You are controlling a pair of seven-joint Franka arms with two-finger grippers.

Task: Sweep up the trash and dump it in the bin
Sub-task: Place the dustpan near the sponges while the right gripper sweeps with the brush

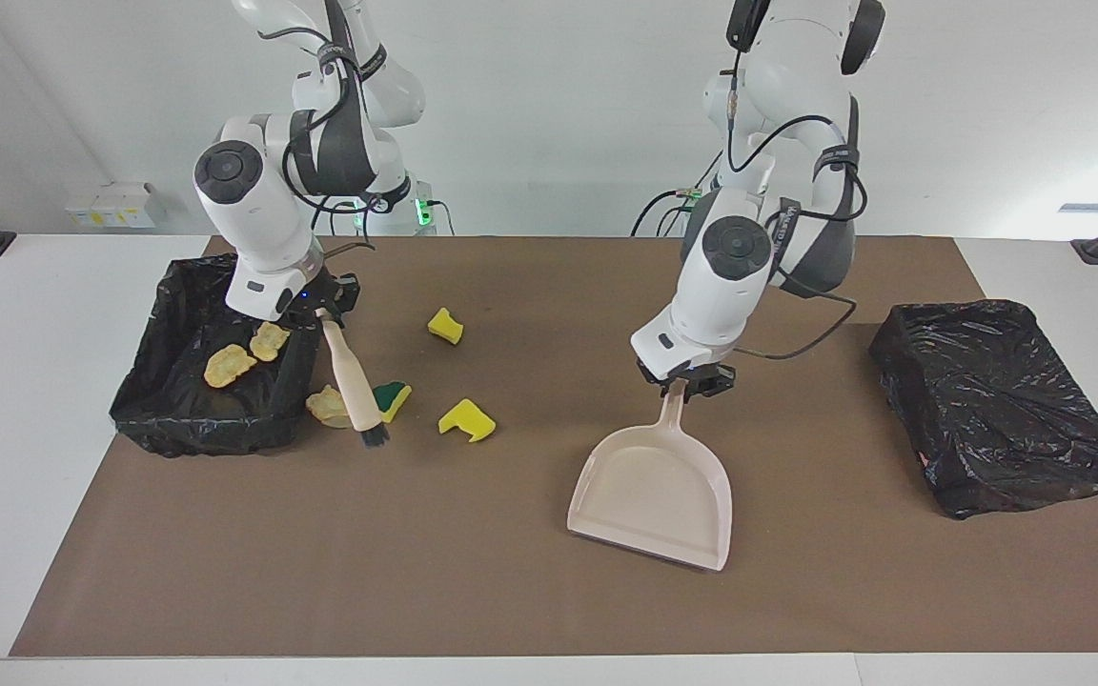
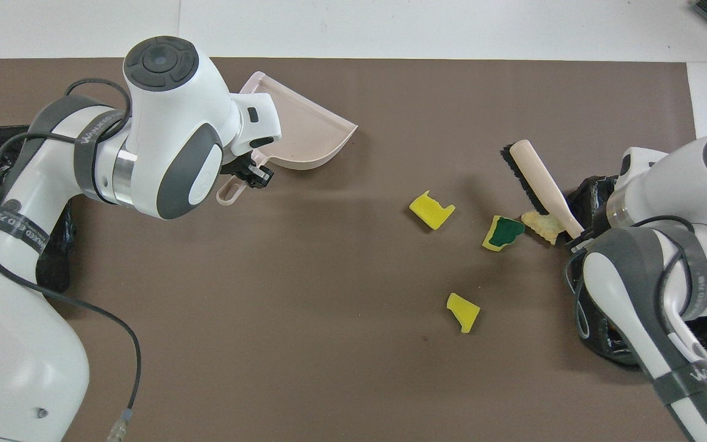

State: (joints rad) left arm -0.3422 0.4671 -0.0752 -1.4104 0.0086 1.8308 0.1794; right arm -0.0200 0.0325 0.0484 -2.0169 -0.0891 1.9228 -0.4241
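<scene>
lying on the brown mat (image 1: 511, 591), three sponge scraps (image 1: 466, 419) and a crust (image 1: 330, 407) sit beside the bin (image 1: 177, 419); right gripper (image 1: 325, 310) clamps the brush (image 1: 355, 386), left gripper (image 1: 692, 381) clamps the dustpan (image 1: 649, 491).

From above, the right arm covers most of the bin (image 2: 593, 196) under the right pincer (image 2: 574, 240) and leaves that pincer's fingertips in view; the left arm hides much of the other bin (image 2: 53, 270).
</scene>
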